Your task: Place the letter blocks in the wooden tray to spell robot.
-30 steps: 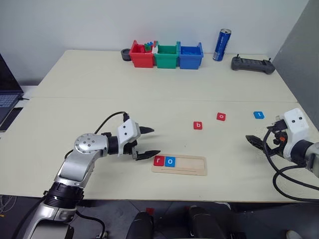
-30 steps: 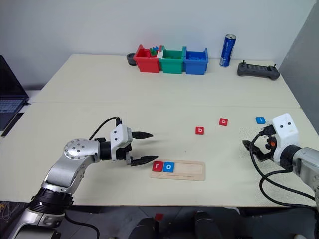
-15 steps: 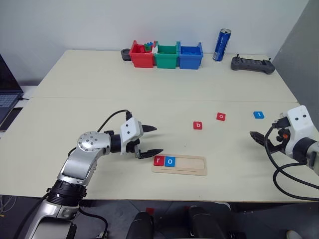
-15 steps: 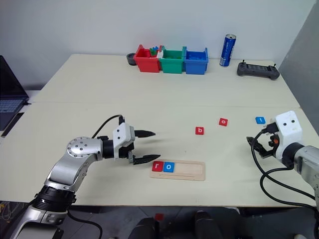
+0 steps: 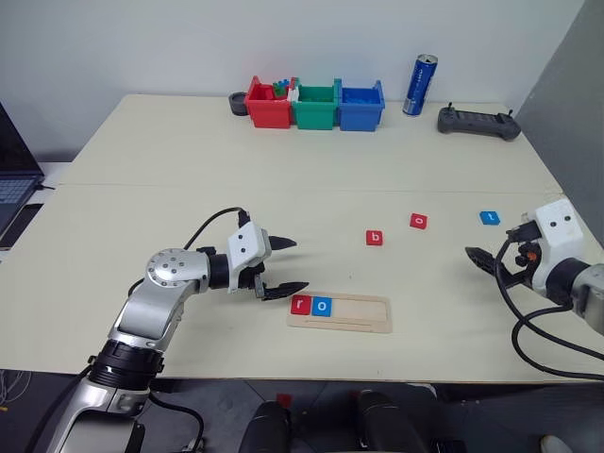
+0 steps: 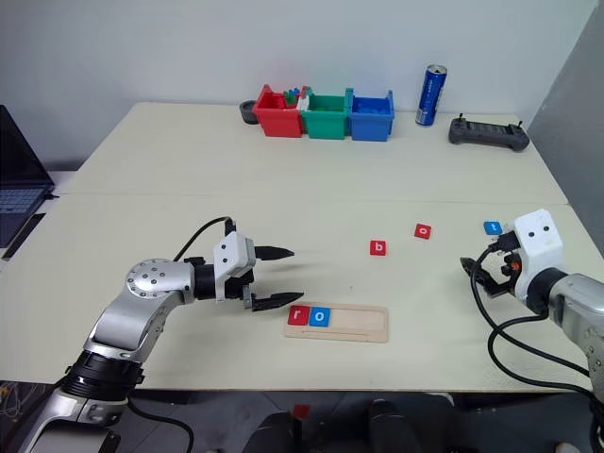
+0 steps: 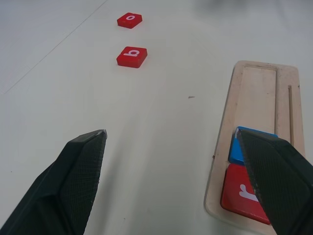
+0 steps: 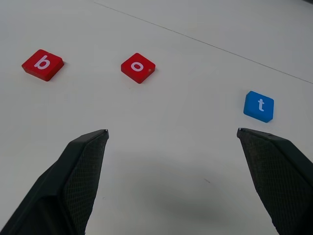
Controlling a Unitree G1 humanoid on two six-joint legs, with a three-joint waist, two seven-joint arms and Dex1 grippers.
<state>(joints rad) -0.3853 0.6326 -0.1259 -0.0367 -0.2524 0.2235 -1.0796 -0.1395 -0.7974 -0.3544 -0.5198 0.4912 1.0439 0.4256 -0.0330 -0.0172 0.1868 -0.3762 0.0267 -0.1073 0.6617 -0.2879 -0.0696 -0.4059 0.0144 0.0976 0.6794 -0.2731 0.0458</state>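
Observation:
The wooden tray (image 5: pixel 363 316) lies near the table's front edge. It holds a red r block (image 5: pixel 300 304) and a blue o block (image 5: pixel 323 306) at its left end. My left gripper (image 5: pixel 300 265) hovers open just left of the tray, holding nothing. A red b block (image 5: pixel 375 238), a red o block (image 5: pixel 418 221) and a blue t block (image 5: pixel 489 218) lie loose on the table beyond the tray, to the right. My right gripper (image 5: pixel 481 264) stands open and empty below the t block (image 8: pixel 259 105).
Red (image 5: pixel 269 106), green (image 5: pixel 314 107) and blue (image 5: pixel 361 107) bins stand in a row at the back. A blue can (image 5: pixel 420 85) and a black controller (image 5: pixel 478 122) are to their right. A laptop (image 5: pixel 11 189) sits at the far left edge.

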